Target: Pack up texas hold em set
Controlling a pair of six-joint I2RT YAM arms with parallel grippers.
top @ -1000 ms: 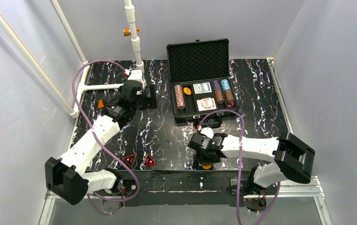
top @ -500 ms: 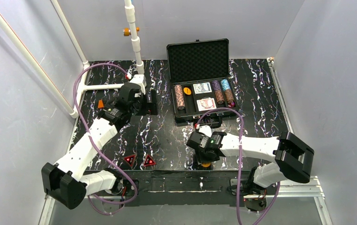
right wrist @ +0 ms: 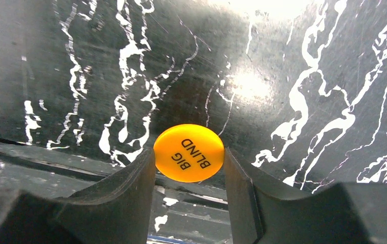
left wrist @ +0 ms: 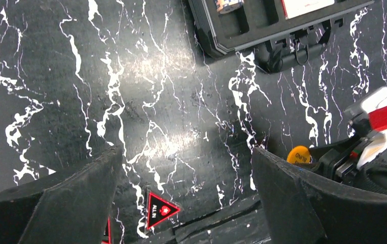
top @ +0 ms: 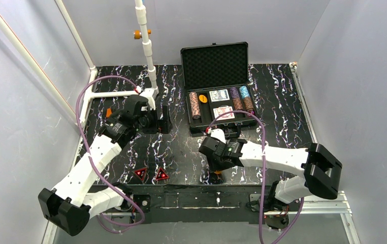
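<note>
The black case (top: 214, 62) lies open at the back, lid up. Its foam tray holds brown and blue chip stacks (top: 195, 104), two card decks (top: 220, 95) and an orange disc (top: 203, 98). My right gripper (top: 216, 172) is shut on a second orange disc (right wrist: 189, 152) marked BIG BLIND, just above the table near its front edge. The held disc also shows in the left wrist view (left wrist: 299, 154). Two red-black triangles (top: 140, 173) (top: 161, 175) lie flat at the front; one shows in the left wrist view (left wrist: 158, 210). My left gripper (top: 163, 118) is open and empty, left of the case.
A white pole (top: 146, 46) with an orange fitting stands at the back left. A small orange block (top: 109, 112) lies at the table's left edge. The case's front latches (left wrist: 288, 51) face me. Grey walls close in both sides.
My right gripper has moved left and away from the front edge with the orange disc in it. My left arm has shifted slightly; its gripper stays open.
</note>
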